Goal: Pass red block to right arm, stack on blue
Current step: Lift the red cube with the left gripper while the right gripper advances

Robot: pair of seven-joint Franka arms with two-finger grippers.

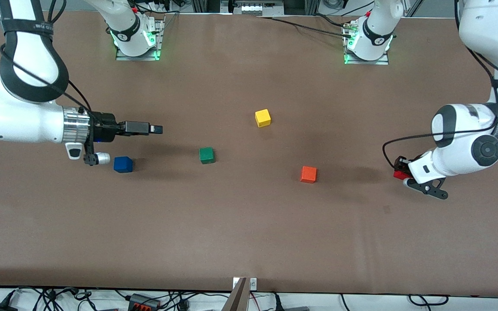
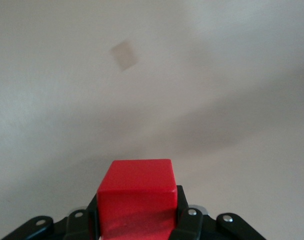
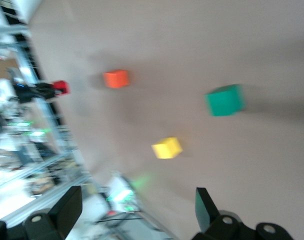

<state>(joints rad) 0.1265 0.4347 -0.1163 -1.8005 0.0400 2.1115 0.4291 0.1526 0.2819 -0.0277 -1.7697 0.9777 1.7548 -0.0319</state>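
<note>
Five cubes, one per colour: left gripper (image 1: 400, 172) clamps red block (image 1: 399, 175); blue (image 1: 122, 164), green (image 1: 206, 155), yellow (image 1: 263, 118), orange (image 1: 308, 174) on table; right gripper (image 1: 156, 129) open above the table near blue.

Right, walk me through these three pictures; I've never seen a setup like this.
Two white robot arms stand at a brown table. The wide picture looks down from a camera facing them; the other two come from cameras on each arm's wrist.

The left gripper, at the left arm's end of the table, is shut on the red block, as its own wrist picture shows close up. The right gripper hangs open near the blue block, holding nothing.

Loose on the table between the arms lie the green block, yellow block and orange block.
</note>
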